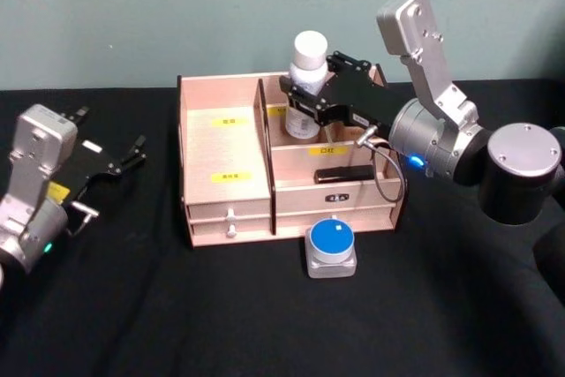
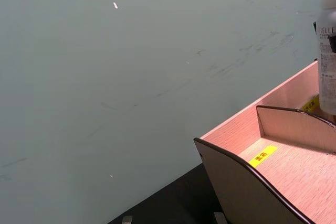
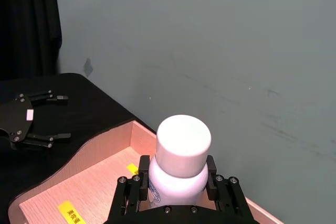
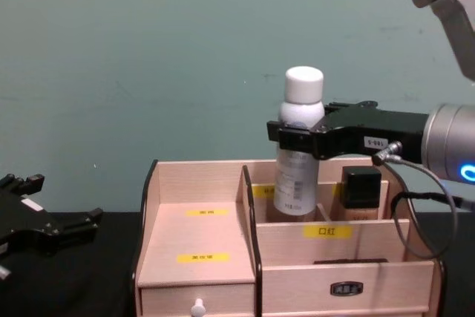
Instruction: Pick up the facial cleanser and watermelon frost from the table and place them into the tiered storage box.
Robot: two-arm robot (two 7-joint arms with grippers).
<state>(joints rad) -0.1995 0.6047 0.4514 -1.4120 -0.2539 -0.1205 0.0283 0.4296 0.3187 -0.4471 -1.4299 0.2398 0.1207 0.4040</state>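
Head view: the right hand (image 1: pixel 311 86) is clamped on the facial cleanser (image 1: pixel 310 49), a white-capped bottle held upright. Directly below the hand lies a rear compartment of the tiered storage box (image 1: pixel 238 152). Nearer the robot than the hand, a blue-topped container (image 1: pixel 332 240), probably the watermelon frost, sits on the table in front of the box. The left hand (image 1: pixel 110 134) is far off to the side, fingers spread and empty.

Left wrist view: the box corner (image 2: pixel 294 171) is ahead of this hand, with the bottle (image 2: pixel 328 51) beyond it.

Right wrist view: the fingers (image 3: pixel 139 184) pinch the bottle (image 3: pixel 184 137) at the shoulder just under the cap.

Chest view: the bottle's base (image 4: pixel 295 180) hangs beneath the hand (image 4: pixel 300 137), dipping behind the box's divider.

The bottle looks rigid, smooth and fairly light. Being tall, it could tip once let go, so the high grip suits lowering it straight down.
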